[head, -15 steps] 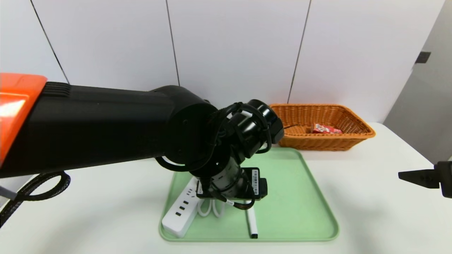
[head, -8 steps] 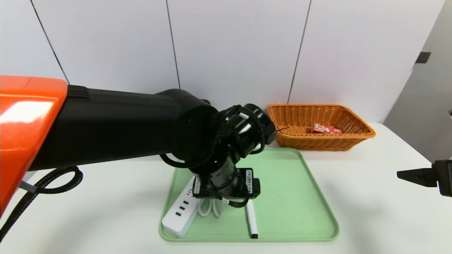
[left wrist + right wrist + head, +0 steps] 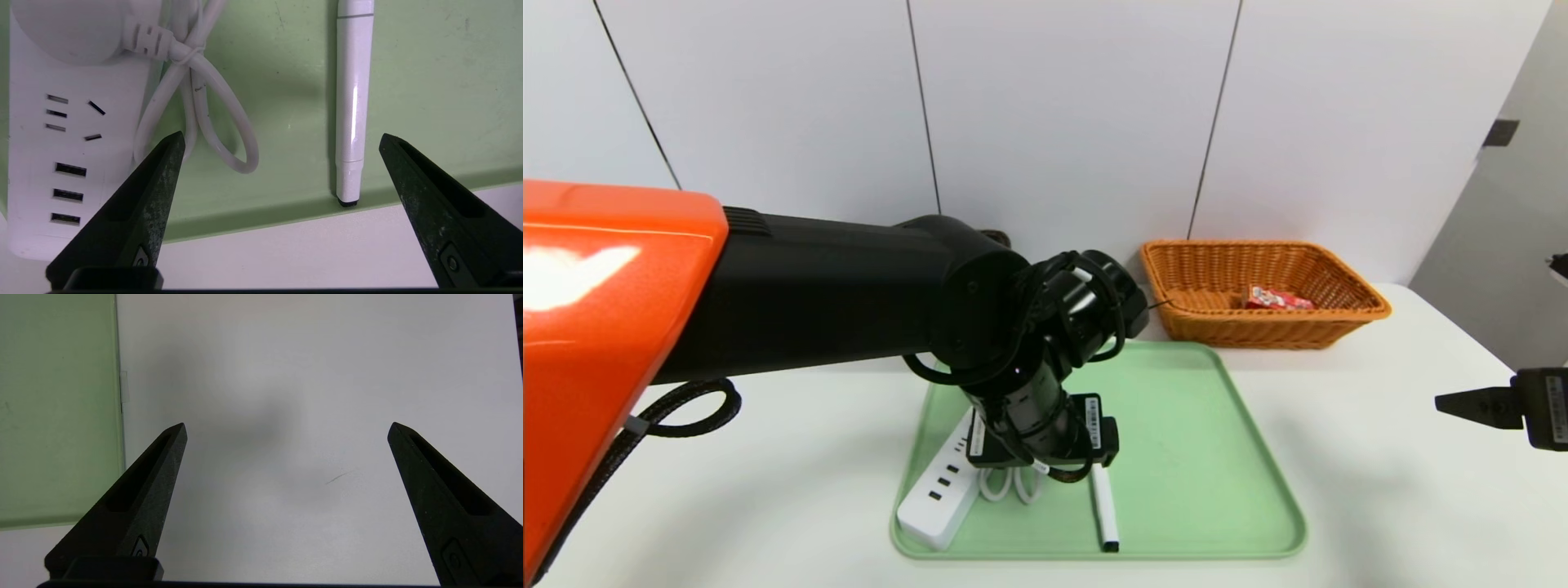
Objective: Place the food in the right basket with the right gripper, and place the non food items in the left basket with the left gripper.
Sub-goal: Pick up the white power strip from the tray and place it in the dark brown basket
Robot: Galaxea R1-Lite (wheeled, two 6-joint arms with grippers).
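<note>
Now the left gripper (image 3: 280,141), jaws wide, is being held over cord (image 3: 196,118) & marker (image 3: 351,110) on the tray (image 3: 1217,457); cord could be snagged w/ the pen. Food (image 3: 1278,298) is sitting in the right basket (image 3: 1347,314).

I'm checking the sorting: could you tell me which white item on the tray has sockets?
The power strip, broad and flat with sockets and a cord; the slim marker beside it has none.
</note>
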